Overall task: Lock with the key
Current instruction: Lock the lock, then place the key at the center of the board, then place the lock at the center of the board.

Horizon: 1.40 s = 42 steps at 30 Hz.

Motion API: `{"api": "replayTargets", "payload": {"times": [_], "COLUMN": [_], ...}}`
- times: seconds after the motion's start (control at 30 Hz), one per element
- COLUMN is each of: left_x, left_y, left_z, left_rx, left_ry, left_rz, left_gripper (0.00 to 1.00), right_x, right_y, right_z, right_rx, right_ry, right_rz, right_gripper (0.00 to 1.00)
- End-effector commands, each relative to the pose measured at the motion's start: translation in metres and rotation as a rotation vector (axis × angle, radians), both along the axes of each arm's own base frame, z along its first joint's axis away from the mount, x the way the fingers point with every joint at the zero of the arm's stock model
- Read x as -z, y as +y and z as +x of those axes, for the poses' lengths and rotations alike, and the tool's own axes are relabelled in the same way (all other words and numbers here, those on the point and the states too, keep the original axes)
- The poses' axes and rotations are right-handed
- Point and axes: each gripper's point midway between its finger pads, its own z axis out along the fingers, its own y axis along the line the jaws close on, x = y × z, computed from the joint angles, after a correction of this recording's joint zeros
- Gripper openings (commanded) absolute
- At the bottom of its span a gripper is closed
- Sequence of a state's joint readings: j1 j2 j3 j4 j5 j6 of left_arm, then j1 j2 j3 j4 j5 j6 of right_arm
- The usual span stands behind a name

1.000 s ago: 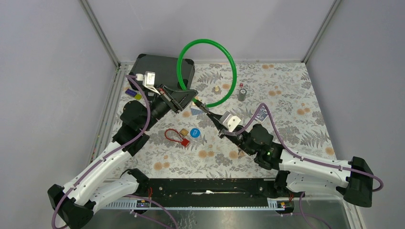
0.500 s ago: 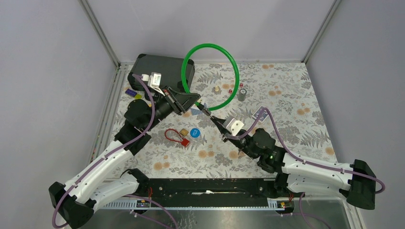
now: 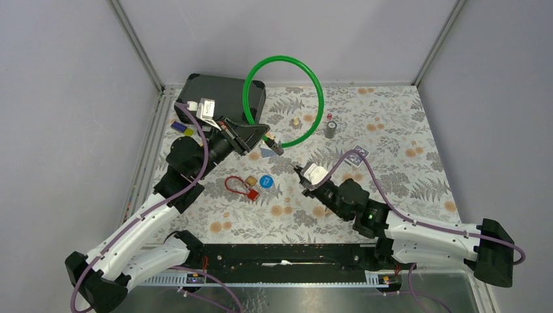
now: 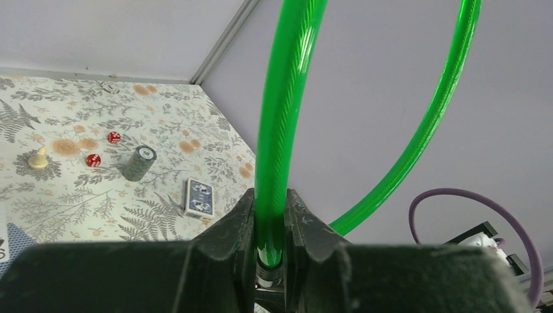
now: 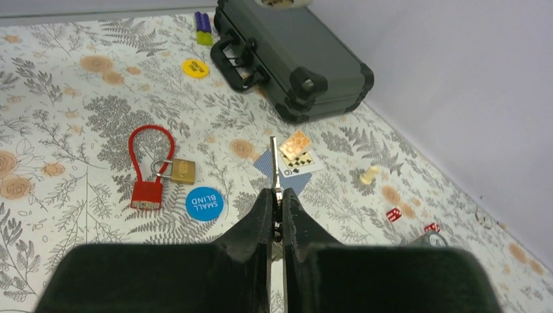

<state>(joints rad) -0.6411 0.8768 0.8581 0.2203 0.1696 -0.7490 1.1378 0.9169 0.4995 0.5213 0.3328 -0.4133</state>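
Observation:
A green cable lock loops up over the table. My left gripper is shut on the cable just above its dark lock head. In the left wrist view the green cable rises from between the left gripper's jaws, with a metal collar below it. My right gripper hangs apart from the lock head, to its near right. It is shut on a thin silver key, whose blade sticks out past the right gripper's tips, edge-on, over the playing cards.
A grey case sits at the back left. A red padlock, a brass padlock and a blue chip lie mid-table. A card deck, a chip stack, red dice and a pawn lie further right.
The right gripper has drawn back toward the near side with the key, away from the lock head where its tip stood a second ago. The left gripper swayed slightly with the cable.

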Motion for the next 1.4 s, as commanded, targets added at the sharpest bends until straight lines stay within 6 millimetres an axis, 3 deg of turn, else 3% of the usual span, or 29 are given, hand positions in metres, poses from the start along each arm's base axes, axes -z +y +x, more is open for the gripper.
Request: {"api": "replayTargets", "payload": {"times": [0.0, 0.1, 0.27, 0.47, 0.6, 0.63, 0.67, 0.7, 0.73, 0.83, 1.13, 1.37], "left_x": [-0.062, -0.05, -0.002, 0.038, 0.054, 0.058, 0.062, 0.067, 0.074, 0.1, 0.184, 0.268], "left_y": [0.02, 0.026, 0.04, 0.041, 0.04, 0.04, 0.041, 0.043, 0.046, 0.054, 0.063, 0.091], "left_z": [-0.007, 0.004, 0.031, 0.042, 0.045, 0.045, 0.045, 0.046, 0.047, 0.05, 0.033, 0.007], "left_rx": [-0.069, -0.132, -0.283, -0.325, -0.328, -0.333, -0.338, -0.349, -0.361, -0.413, -0.422, -0.531], "left_ry": [-0.158, -0.116, 0.029, 0.123, 0.167, 0.176, 0.185, 0.195, 0.207, 0.254, 0.468, 0.737], "left_rz": [-0.096, -0.06, 0.051, 0.067, 0.091, 0.099, 0.11, 0.12, 0.135, 0.176, 0.264, 0.355], "left_gripper": [0.0, 0.0, 0.0, 0.0, 0.0, 0.0, 0.0, 0.0, 0.0, 0.0, 0.0, 0.0], "right_x": [-0.006, 0.013, 0.054, 0.119, 0.151, 0.155, 0.158, 0.16, 0.16, 0.157, 0.131, 0.124], "right_y": [-0.011, -0.02, -0.039, -0.075, -0.106, -0.113, -0.119, -0.122, -0.125, -0.125, -0.121, -0.114], "right_z": [0.005, 0.009, -0.003, -0.024, -0.02, -0.019, -0.018, -0.016, -0.015, -0.01, 0.01, 0.015], "right_rx": [0.083, 0.178, 0.388, 0.582, 0.706, 0.732, 0.75, 0.761, 0.768, 0.778, 0.757, 0.719], "right_ry": [0.084, 0.227, 0.575, 0.845, 0.926, 0.928, 0.927, 0.921, 0.917, 0.896, 0.781, 0.755], "right_rz": [0.061, 0.044, 0.023, 0.071, 0.081, 0.078, 0.068, 0.058, 0.052, 0.04, 0.05, 0.093], "right_gripper": [0.0, 0.0, 0.0, 0.0, 0.0, 0.04, 0.19, 0.32, 0.39, 0.46, 0.5, 0.5]}}
